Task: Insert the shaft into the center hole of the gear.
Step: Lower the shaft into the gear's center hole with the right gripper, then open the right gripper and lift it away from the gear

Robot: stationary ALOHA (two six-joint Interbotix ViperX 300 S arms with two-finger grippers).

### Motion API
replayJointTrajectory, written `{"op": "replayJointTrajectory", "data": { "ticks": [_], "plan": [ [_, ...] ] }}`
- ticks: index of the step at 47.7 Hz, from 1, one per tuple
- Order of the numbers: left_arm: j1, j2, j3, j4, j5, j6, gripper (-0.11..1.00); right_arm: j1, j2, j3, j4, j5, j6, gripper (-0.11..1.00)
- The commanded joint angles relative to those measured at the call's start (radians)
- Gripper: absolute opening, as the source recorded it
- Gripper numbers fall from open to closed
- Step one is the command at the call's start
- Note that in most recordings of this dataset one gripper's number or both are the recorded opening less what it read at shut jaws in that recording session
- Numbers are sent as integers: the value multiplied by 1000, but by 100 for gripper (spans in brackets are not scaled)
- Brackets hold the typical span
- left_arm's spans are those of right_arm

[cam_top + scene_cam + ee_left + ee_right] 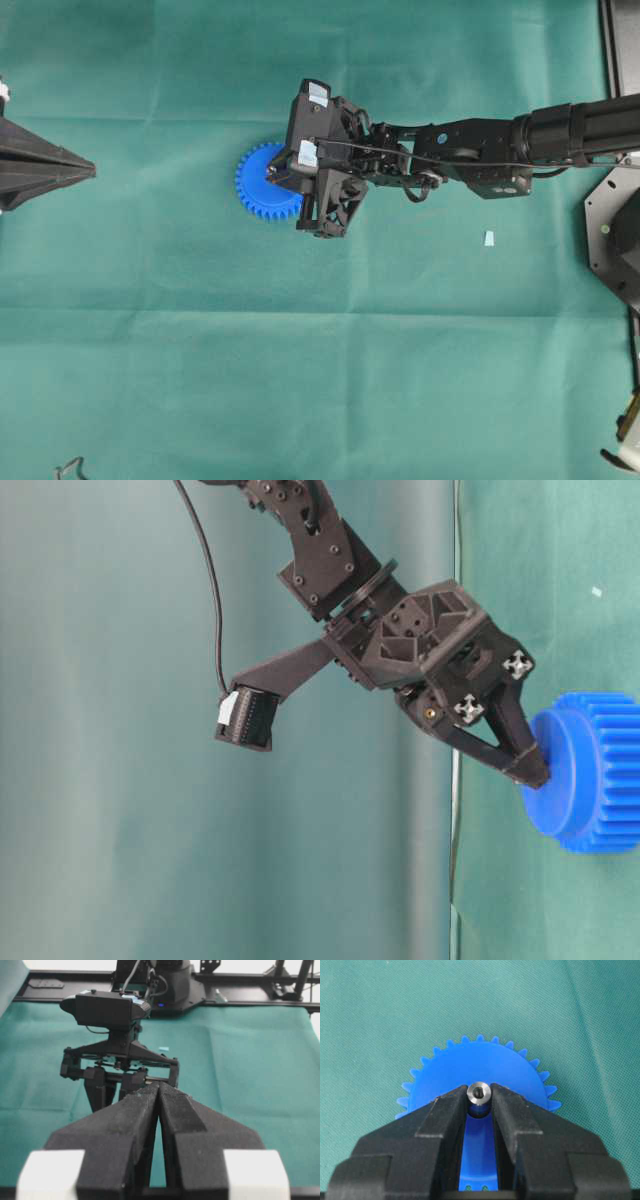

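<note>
Right gripper [480, 1102] pinching the shaft [479, 1094] upright, directly over the blue gear's [485, 1067] hub at frame centre; left gripper [159, 1091] pressed together.

One blue gear [485, 1067], one metal shaft [479, 1094], one pale scrap [489, 238], two grippers [283, 172] [159, 1091].

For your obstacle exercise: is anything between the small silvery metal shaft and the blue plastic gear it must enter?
Nothing visible. The right gripper holds the silvery metal shaft directly over the blue toothed plastic gear; the center hole itself is hidden behind the shaft.
</note>
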Motion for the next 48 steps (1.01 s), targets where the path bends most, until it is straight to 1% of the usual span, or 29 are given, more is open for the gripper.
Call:
{"op": "replayJointTrajectory", "data": {
  "ticks": [1,6,8,9,15,19,21,23,27,39,48],
  "plan": [
    [2,5,-25,2,-6,2,0,-2,-9,-12,2,6,0,20],
    [2,3,-26,3,-5,2,0,-2,-11,-14,2,15,3,20],
    [2,5,-25,2,-5,2,0,-2,-11,-15,3,18,5,23],
    [2,5,-25,2,-5,2,0,-2,-11,-15,3,20,5,28],
    [2,3,-25,2,-5,2,0,-2,-20,-21,3,23,5,69],
    [2,5,-26,3,-5,2,0,-2,-44,-28,3,38,5,88],
    [2,5,-26,3,-5,2,0,-2,-63,-29,3,49,5,94],
    [2,3,-25,2,-6,2,0,-2,-92,-28,2,60,3,94],
    [2,3,-25,3,-5,2,0,-2,-146,-26,-3,81,-2,89],
    [2,5,-26,3,-5,0,0,-2,-319,3,-44,127,-6,89],
    [2,3,-26,3,-5,0,0,-2,-431,61,-49,123,-6,89]
  ]
}}
